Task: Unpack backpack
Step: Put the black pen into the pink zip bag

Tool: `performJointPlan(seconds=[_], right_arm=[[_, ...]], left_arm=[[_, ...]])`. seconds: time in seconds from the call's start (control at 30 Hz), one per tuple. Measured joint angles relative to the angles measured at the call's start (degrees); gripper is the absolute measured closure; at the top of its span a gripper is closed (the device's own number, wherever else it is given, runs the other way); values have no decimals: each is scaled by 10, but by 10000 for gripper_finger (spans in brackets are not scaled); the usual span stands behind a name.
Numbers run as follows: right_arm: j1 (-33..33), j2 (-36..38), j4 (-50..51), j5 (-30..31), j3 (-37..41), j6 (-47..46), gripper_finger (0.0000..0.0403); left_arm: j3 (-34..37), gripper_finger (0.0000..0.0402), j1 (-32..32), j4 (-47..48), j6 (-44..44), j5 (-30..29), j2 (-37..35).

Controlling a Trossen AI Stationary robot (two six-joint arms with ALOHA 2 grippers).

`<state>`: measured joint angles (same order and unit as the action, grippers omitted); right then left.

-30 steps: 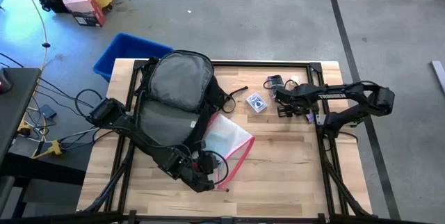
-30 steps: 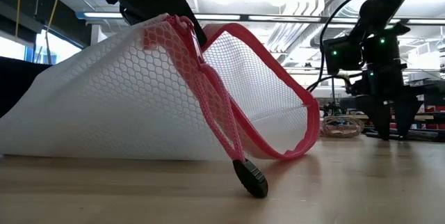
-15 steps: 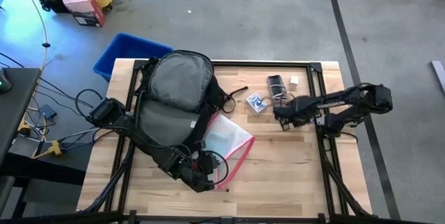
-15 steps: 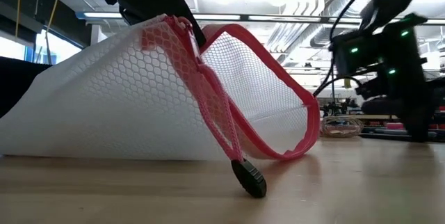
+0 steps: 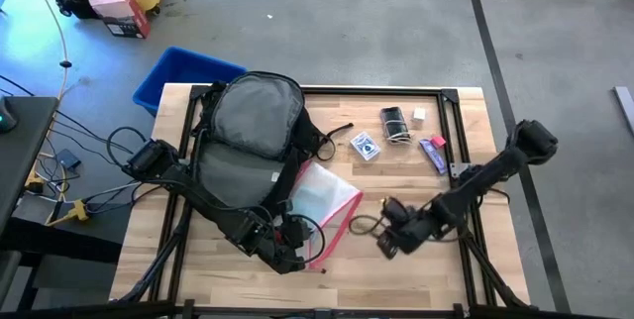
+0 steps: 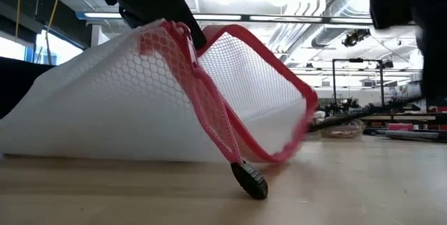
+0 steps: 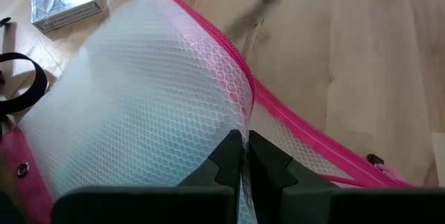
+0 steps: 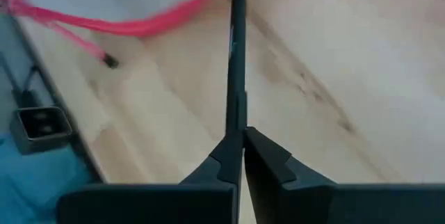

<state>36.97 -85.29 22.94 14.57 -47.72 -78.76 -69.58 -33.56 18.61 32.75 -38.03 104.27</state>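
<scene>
Both pairs of jaws are closed. The left gripper [image 7: 240, 156] has its two dark fingers pinched on the mesh wall of a clear pouch with a pink zip edge [image 7: 146, 106]. The right gripper [image 8: 238, 156] has its fingers pressed together on nothing, with the robot's own thin dark cable looping in front of them.

The backpack [image 5: 243, 136] lies flat on the left half of the table [image 5: 396, 279], open with its grey inside facing up, its top end toward the far edge and its black straps spread along both sides. The pouch [image 5: 322, 200] sticks out from under the backpack's near right side, and the left gripper [image 5: 282, 245] sits at the backpack's near end, at the pouch's near edge. In the low view the pouch [image 6: 140, 92] rises like a tent from the tabletop, with its dark zip pull [image 6: 250, 180] touching the wood.

The right gripper [image 5: 388, 240] is low over the table, just right of the pouch, with the cable looping from it toward the pouch.

Farther back, near the far right of the table, lie a small blue card box [image 5: 365, 146], a dark bundled charger [image 5: 394, 126], a small white block [image 5: 419, 116] and a purple bar [image 5: 433, 153].

Beyond the table's far left corner a blue bin [image 5: 178, 71] stands on the floor.
</scene>
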Motion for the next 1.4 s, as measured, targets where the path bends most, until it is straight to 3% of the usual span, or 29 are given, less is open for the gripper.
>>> performJointPlan(seconds=[0.13, 0.27, 0.53, 0.77, 1.0, 1.17, 1.3, 1.4], right_arm=[[-19, -72, 0, 36, -77, 46, 400], [-49, -131, 9, 29, -151, 127, 401], [-30, -138, 97, -12, -267, 173, 402], [-21, -141, 129, 5, -238, 174, 381], [-37, -198, 127, 13, -216, 229, 269], [-61, -245, 120, -28, -216, 224, 203], [-74, -274, 122, -41, -218, 204, 202], [-78, -286, 135, -41, -220, 190, 238]], left_arm=[[0, 402, 0, -7, 0, -2, 0], [0, 402, 0, -7, 0, -2, 0], [0, 402, 0, -5, -4, -4, 0], [0, 402, 0, -5, 0, -2, 0], [0, 402, 0, -4, 0, -1, 0], [0, 402, 0, -4, 0, -1, 0], [0, 402, 0, -4, 0, -1, 0], [0, 402, 0, -4, 0, -1, 0]])
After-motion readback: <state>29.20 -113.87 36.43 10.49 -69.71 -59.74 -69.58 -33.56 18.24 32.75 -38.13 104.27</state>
